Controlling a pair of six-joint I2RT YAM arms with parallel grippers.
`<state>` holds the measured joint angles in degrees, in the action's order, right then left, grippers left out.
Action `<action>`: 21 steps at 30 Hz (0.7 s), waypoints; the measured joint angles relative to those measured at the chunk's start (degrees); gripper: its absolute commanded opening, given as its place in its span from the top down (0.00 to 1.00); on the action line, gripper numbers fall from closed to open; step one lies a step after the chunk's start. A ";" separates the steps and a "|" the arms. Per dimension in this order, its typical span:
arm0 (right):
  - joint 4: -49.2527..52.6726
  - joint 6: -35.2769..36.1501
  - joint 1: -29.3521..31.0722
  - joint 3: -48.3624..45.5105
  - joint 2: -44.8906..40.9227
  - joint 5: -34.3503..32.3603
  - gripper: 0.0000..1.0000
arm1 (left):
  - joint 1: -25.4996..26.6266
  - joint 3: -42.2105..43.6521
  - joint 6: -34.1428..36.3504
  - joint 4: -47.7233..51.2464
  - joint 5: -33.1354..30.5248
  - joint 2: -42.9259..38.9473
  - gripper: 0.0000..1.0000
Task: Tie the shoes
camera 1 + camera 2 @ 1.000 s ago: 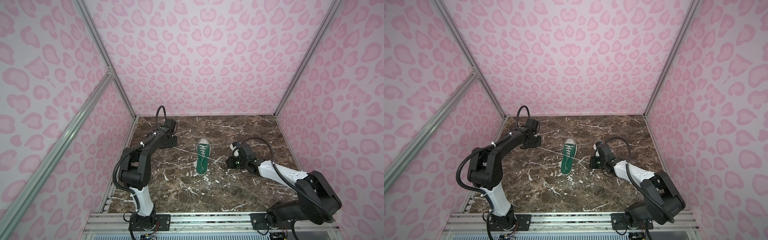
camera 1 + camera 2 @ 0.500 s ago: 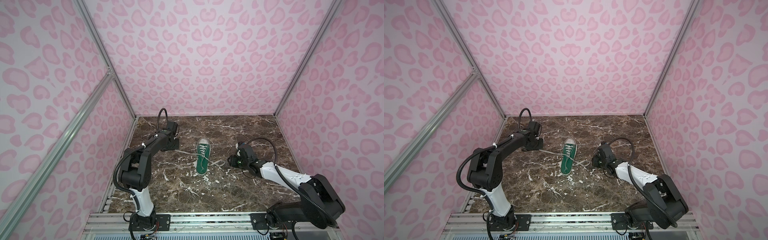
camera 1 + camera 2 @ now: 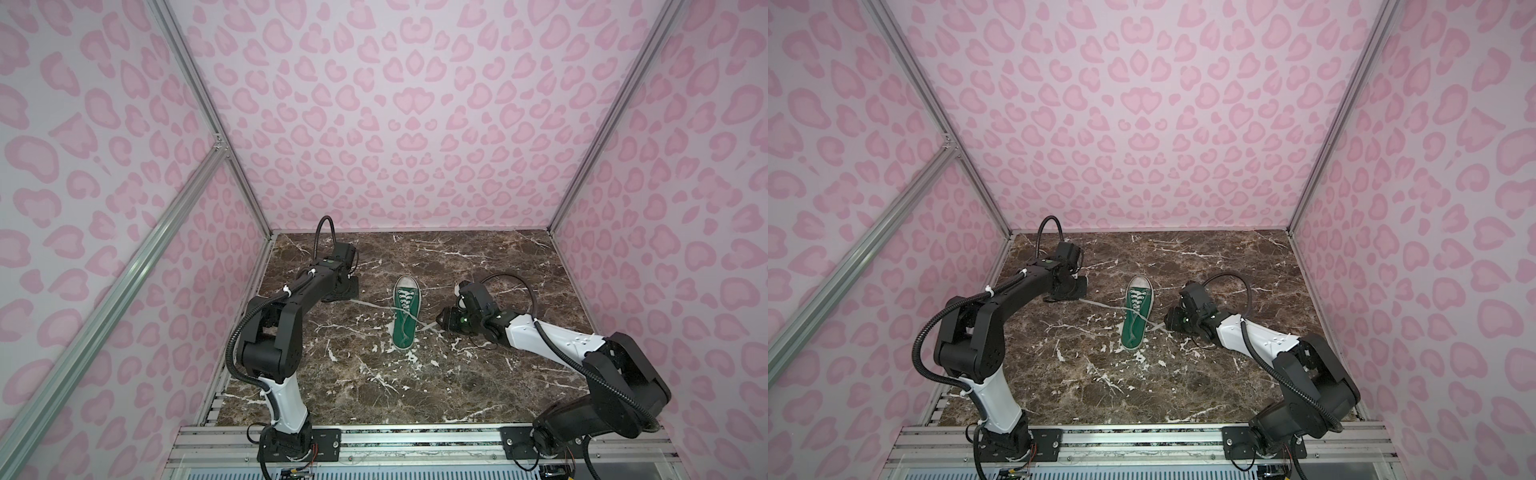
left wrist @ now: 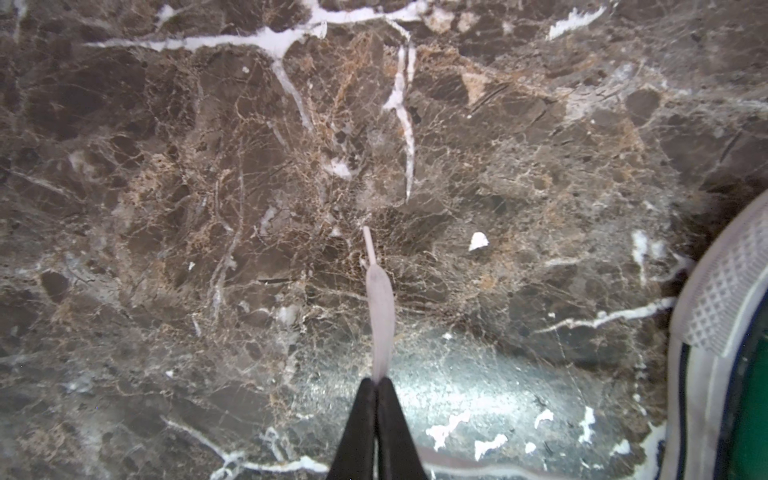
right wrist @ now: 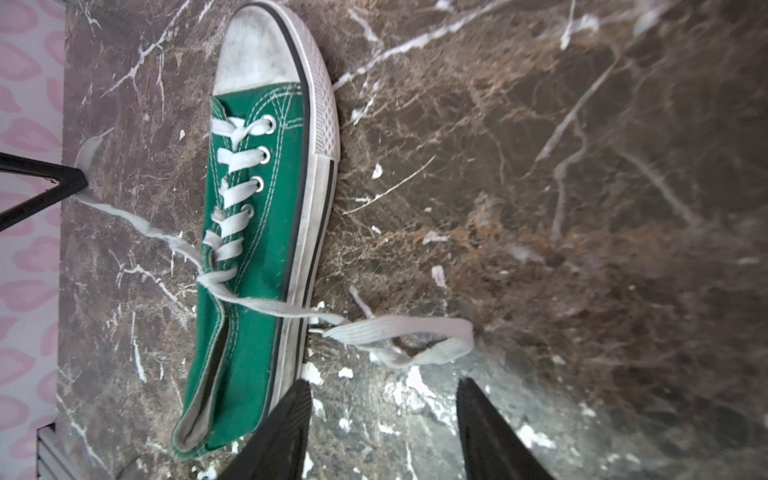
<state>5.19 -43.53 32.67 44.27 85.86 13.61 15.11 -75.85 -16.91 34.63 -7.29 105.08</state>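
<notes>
The shoe (image 3: 406,311) (image 3: 1138,316) is a green sneaker with a white toe cap, lying mid-table with its toe to the back wall. Its white laces cross over the tongue in a simple knot (image 5: 212,278). My left gripper (image 4: 377,380) (image 3: 351,293) is shut on the left lace (image 4: 382,316), low over the table left of the shoe. My right gripper (image 5: 384,386) (image 3: 440,322) stands open to the right of the shoe's heel, with nothing between its fingers. The right lace (image 5: 415,332) lies folded on the table just ahead of it.
The table (image 3: 415,374) is dark brown marble with white veins that resemble lace bits. Pink patterned walls (image 3: 395,124) close in the left, back and right sides. An aluminium rail (image 3: 415,440) with both arm bases runs along the front edge.
My right gripper has opened and let go of the right lace, which went from taut to slack and folded on the table. The left gripper stays shut on its lace.
</notes>
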 measured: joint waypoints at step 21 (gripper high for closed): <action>-19.98 -14.64 -0.55 -3.17 11.58 5.62 0.71 | 0.11 0.11 -0.48 -0.04 0.39 -0.26 0.92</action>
<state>-14.79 -58.17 32.12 41.10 97.45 19.22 15.22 -75.75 -17.39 34.59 -6.90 104.81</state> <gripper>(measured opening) 0.368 0.082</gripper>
